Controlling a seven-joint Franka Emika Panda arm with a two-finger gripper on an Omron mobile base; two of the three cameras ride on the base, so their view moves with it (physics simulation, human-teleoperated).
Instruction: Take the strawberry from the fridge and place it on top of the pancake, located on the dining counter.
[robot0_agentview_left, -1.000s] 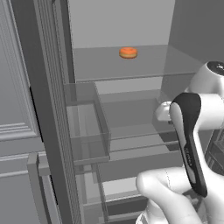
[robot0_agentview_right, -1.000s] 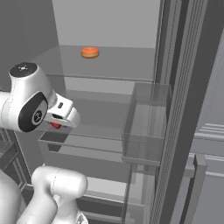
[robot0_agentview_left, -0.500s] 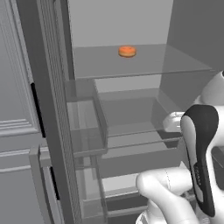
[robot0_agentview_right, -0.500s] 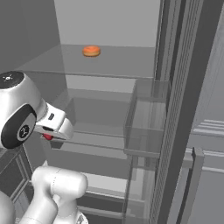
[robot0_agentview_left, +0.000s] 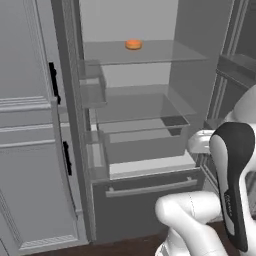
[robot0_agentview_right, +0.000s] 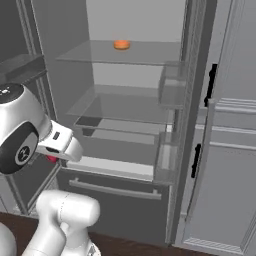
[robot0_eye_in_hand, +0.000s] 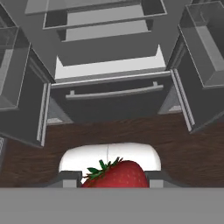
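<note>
The strawberry (robot0_eye_in_hand: 114, 173), red with green leaves, sits between the two fingertips of my gripper (robot0_eye_in_hand: 113, 179), which is shut on it. In the right base view the strawberry (robot0_agentview_right: 51, 159) is a small red spot under the hand, held by the gripper (robot0_agentview_right: 50, 157) low at the left, in front of the fridge (robot0_agentview_right: 120, 200). The fridge (robot0_agentview_left: 150, 197) stands open ahead, with its glass shelves and shut bottom drawer (robot0_eye_in_hand: 109, 103) in view. The pancake and the dining counter are out of view.
A flat orange disc (robot0_agentview_left: 133, 44) lies on the top glass shelf. Both open fridge doors carry clear bins (robot0_eye_in_hand: 205, 39) to either side. Light grey panelled cabinets (robot0_agentview_left: 30, 150) flank the fridge. Dark wood floor (robot0_eye_in_hand: 131, 131) lies below the hand.
The whole picture has shifted: the base has backed away from the fridge, so the bottom drawer and floor now show. The hand, still holding the strawberry, has come out of the fridge and lower.
</note>
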